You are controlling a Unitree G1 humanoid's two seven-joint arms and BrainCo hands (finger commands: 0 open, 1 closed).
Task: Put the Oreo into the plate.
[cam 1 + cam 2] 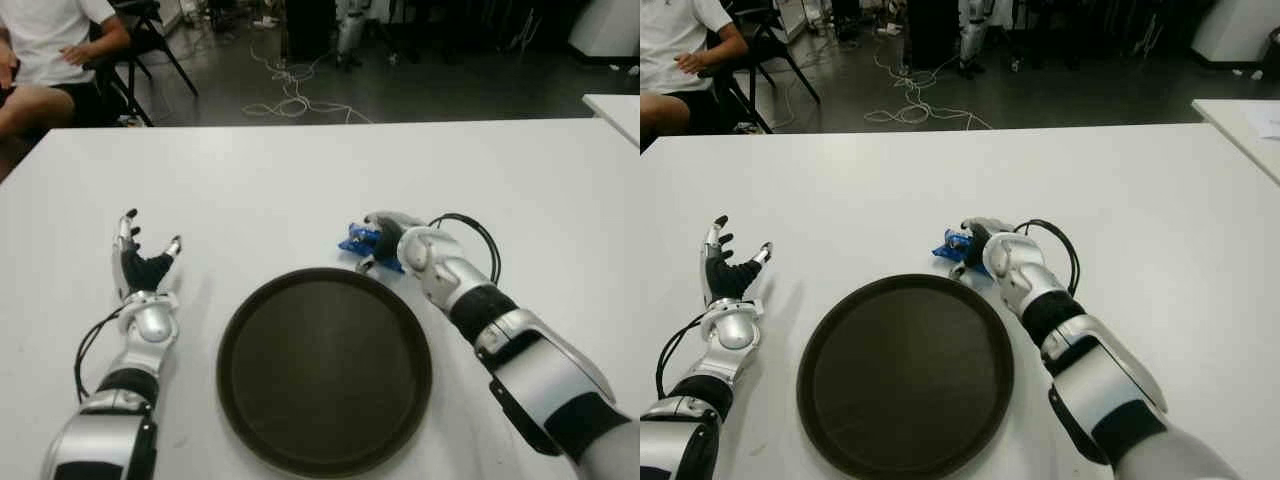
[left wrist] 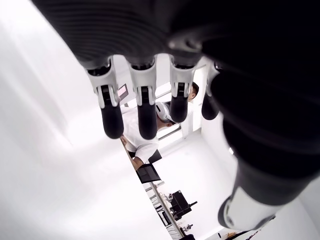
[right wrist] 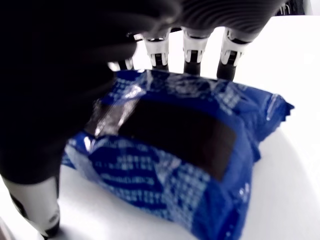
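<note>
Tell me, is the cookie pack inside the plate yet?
Not yet. The blue Oreo pack is on the white table, just past the dark plate's far rim, with the right robot hand closed around it.

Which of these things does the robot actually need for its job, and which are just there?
Needed:
Oreo packet, under the right hand, fingers curled over it
plate, dark, nothing in it
table

Just there:
left hand, open, left of the plate
seated person
floor cables

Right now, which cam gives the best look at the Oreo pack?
Right wrist view: the blue Oreo pack fills it, right hand fingers curled around it. Both eye views show only a blue corner beside the plate, mostly hidden by that hand. Left wrist view doesn't show it.
</note>
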